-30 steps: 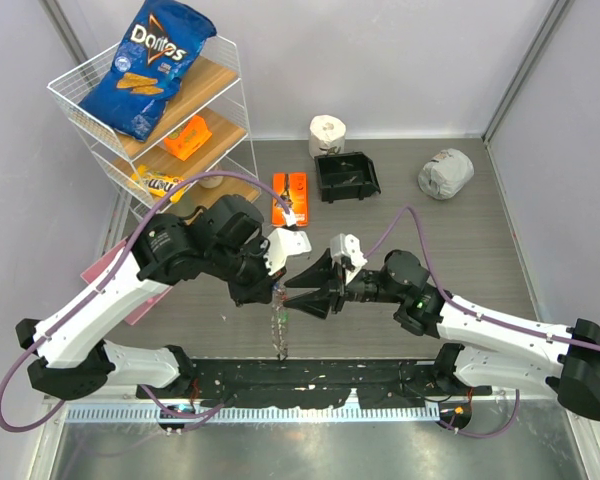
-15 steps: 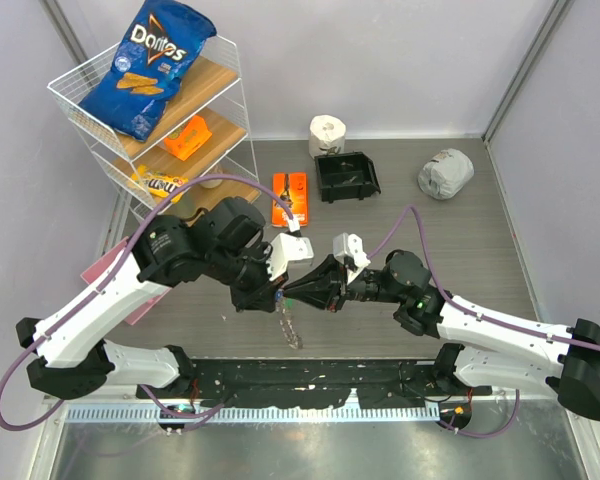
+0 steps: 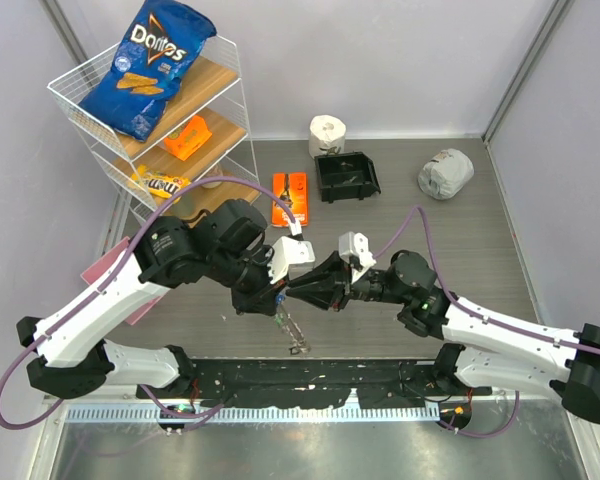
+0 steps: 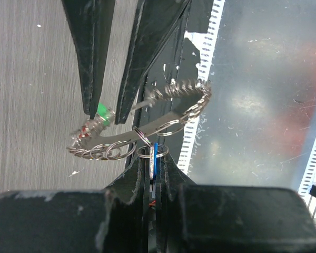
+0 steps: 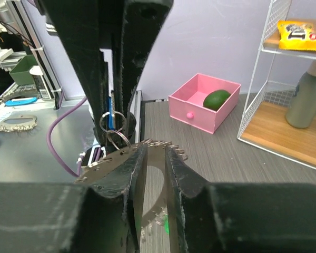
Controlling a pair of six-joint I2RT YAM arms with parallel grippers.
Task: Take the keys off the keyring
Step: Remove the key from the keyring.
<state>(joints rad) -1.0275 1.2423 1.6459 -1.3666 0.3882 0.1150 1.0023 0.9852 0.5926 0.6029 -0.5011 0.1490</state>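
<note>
The keyring (image 3: 293, 331), a flat silver band fringed with small rings, hangs between the two grippers above the table's front edge. My left gripper (image 3: 277, 291) is shut on a blue-headed key (image 4: 154, 156), which is linked to the band (image 4: 147, 129) by a small split ring. My right gripper (image 3: 294, 292) meets it from the right, its jaws a little open at the band (image 5: 121, 154). In the left wrist view its fingertips (image 4: 93, 108) stand on either side of a green-headed key (image 4: 103, 110); red shows beside it. The other keys are hard to tell apart.
A wire shelf (image 3: 235, 95) at the back left holds a Doritos bag (image 3: 150, 65) and snacks. An orange packet (image 3: 290, 197), black bin (image 3: 347, 177), paper roll (image 3: 327, 131) and grey bundle (image 3: 445, 173) lie behind. A pink box (image 5: 204, 103) sits left.
My right gripper was wider open a second ago; it has partly closed at the keyring. The ring's hanging part has swung right and shortened.
</note>
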